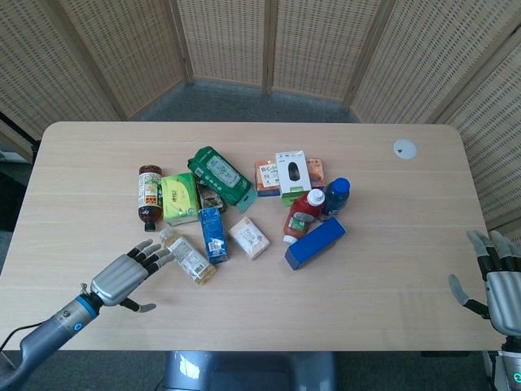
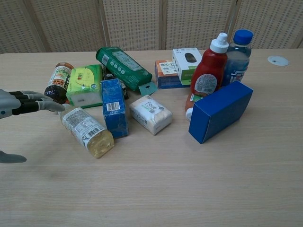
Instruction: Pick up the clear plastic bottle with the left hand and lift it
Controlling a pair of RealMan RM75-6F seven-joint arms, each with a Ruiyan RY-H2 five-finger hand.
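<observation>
The clear plastic bottle [image 1: 187, 256] holds pale yellow liquid and has a white label. It lies on its side on the table, its base toward the front [image 2: 87, 130]. My left hand [image 1: 124, 277] hovers just left of it, fingers spread and holding nothing, its fingertips [image 2: 51, 107] near the bottle's cap end without gripping it. In the chest view only the fingers and thumb of the left hand [image 2: 21, 105] show at the left edge. My right hand [image 1: 498, 281] stays at the table's far right edge, fingers apart and empty.
A blue carton [image 1: 212, 234] touches the bottle's right side. Behind lie a green tissue pack [image 1: 180, 198], a brown bottle [image 1: 149, 192] and a green wipes pack [image 1: 221, 177]. A white soap pack [image 1: 249, 238], ketchup bottle [image 1: 303, 215], blue-capped bottle [image 1: 334, 198] and blue box [image 1: 315, 243] stand to the right.
</observation>
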